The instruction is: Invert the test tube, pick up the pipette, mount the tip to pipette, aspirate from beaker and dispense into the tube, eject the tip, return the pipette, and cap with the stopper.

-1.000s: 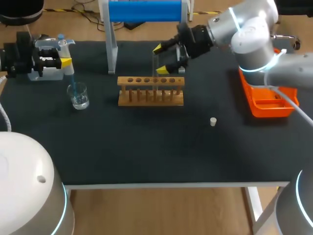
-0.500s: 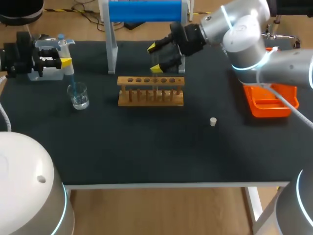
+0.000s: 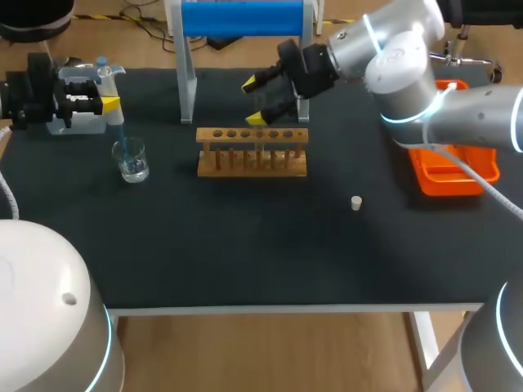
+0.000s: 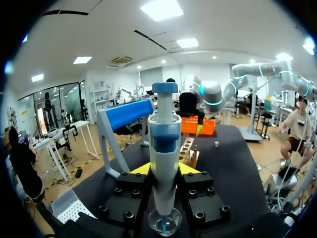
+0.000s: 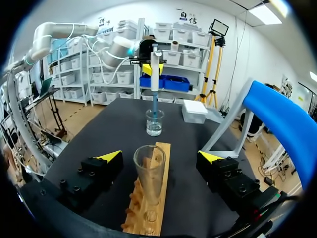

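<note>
The black surface (image 3: 245,237) carries a wooden rack (image 3: 252,152) near its middle, toward the far edge. A blue bar on a white frame (image 3: 243,18) stands behind the rack. A small white stopper (image 3: 355,202) lies alone between the rack and the right edge. An orange tray (image 3: 453,171) sits at that right edge, its far end covered by the right arm. Near the far left corner stands a clear beaker (image 3: 131,160).

The left claw (image 3: 105,90) pinches the pipette (image 4: 164,144) upright above the beaker, and the blue tip (image 3: 120,131) reaches down into the glass. The right claw (image 5: 160,157) hangs over the rack with its fingers spread wide. The test tube (image 5: 149,174) stands mouth-up in a rack hole between them, touching neither.

From overhead the clear tube is hard to make out against the rack. Whether the blue tip meets the liquid cannot be told. Most of the left arm is cut off at the left edge.
</note>
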Robot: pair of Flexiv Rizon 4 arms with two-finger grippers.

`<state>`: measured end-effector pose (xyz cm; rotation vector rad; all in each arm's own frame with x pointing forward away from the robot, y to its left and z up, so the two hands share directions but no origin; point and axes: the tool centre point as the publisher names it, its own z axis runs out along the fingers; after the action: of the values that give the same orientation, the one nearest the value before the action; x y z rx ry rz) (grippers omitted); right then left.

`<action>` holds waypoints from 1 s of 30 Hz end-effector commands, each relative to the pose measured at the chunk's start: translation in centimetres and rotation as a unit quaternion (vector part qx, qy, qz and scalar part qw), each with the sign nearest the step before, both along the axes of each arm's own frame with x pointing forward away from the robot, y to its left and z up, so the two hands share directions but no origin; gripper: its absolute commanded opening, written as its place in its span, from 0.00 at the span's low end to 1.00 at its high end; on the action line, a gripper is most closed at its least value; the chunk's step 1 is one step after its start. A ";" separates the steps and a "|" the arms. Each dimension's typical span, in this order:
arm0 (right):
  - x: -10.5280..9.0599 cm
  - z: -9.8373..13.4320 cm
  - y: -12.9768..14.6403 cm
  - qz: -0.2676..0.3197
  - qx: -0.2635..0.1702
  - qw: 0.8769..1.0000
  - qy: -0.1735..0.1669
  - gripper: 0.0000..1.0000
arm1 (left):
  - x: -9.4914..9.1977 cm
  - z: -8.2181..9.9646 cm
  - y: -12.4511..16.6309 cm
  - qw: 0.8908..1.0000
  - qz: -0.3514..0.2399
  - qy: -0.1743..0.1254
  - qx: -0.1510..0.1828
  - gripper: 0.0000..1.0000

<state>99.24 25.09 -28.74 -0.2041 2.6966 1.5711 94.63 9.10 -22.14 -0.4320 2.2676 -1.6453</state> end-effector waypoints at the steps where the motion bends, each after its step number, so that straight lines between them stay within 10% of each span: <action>1: 0.1 -0.3 0.3 -0.001 -0.005 1.000 -0.001 1.00 | 0.0 0.1 0.0 1.000 0.001 0.001 0.001 0.00; 30: 0.4 -0.8 -0.2 -0.003 -0.018 1.000 -0.009 1.00 | 0.0 0.1 0.0 1.000 0.001 0.001 0.001 0.00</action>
<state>99.57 25.03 -29.77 -0.2071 2.7051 1.5180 94.63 9.10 -22.14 -0.4321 2.2676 -1.6453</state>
